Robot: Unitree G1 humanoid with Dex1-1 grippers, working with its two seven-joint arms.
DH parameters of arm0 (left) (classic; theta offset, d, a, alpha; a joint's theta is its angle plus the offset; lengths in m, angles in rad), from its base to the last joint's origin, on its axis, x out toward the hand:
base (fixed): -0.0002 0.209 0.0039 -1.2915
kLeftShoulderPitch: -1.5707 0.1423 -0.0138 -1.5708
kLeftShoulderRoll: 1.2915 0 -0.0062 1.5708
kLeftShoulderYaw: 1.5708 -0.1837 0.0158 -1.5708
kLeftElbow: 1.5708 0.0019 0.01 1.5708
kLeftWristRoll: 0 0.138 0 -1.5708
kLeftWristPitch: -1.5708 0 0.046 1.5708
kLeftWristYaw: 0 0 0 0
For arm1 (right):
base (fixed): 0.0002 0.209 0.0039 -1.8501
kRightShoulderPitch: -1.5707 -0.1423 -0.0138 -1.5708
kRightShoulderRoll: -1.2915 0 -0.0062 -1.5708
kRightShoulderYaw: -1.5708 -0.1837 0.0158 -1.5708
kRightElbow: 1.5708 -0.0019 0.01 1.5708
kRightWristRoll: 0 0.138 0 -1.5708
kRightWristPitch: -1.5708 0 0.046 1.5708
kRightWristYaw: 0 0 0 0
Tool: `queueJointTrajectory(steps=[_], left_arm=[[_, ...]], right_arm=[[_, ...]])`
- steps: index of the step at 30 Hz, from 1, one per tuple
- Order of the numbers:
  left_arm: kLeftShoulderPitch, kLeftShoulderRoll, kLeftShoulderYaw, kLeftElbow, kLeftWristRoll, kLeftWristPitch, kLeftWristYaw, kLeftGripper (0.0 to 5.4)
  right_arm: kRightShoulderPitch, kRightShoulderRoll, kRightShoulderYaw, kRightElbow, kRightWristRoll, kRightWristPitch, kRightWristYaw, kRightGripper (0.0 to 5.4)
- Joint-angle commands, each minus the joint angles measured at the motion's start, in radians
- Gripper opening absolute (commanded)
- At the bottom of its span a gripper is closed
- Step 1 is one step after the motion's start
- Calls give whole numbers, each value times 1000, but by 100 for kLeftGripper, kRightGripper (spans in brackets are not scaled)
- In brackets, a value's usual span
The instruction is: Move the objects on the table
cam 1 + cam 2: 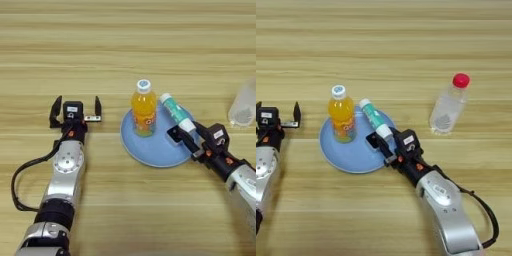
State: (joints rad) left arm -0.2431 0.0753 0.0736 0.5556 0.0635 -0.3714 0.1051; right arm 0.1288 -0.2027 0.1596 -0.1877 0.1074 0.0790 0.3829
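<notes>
The right pincer (pixel 381 137) grips the lower end of the teal-and-white tube (pixel 375 117) over the blue plate (pixel 343 157); its long axis slants up-left toward the orange-drink bottle (pixel 341 114). The left pincer (pixel 75 111) hovers spread wide above the worktop (pixel 125 40), well apart.

Light-brown wood-grain table (pixel 125 45) fills both views edge to edge; plank lines run horizontally. Even, soft light, faint shadows only. No walls, floor or windows visible.
</notes>
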Motion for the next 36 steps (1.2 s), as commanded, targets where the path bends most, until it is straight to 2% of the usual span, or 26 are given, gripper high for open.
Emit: queueJointTrajectory(steps=[1, 6, 10, 19, 30, 36], left_arm=[[2, 3, -1, -3, 3, 4, 2, 540], [1, 2, -1, 0, 3, 3, 3, 540], [0, 2, 0, 0, 2, 3, 3, 540], [-1, 0, -2, 2, 4, 4, 5, 540], [-3, 0, -2, 5, 5, 2, 6, 540], [-5, 1, 0, 9, 5, -1, 4, 540]], right_arm=[[-1, 12, 24, 38, -14, 6, -1, 171], [-14, 16, 29, 54, -12, 6, 0, 171], [-13, 10, 38, 45, -9, -2, 15, 244], [-19, 3, 5, 30, 3, -4, 16, 348], [-33, -29, -124, 40, 24, -21, -5, 472], [-34, -42, -166, 72, 29, -33, -9, 538]])
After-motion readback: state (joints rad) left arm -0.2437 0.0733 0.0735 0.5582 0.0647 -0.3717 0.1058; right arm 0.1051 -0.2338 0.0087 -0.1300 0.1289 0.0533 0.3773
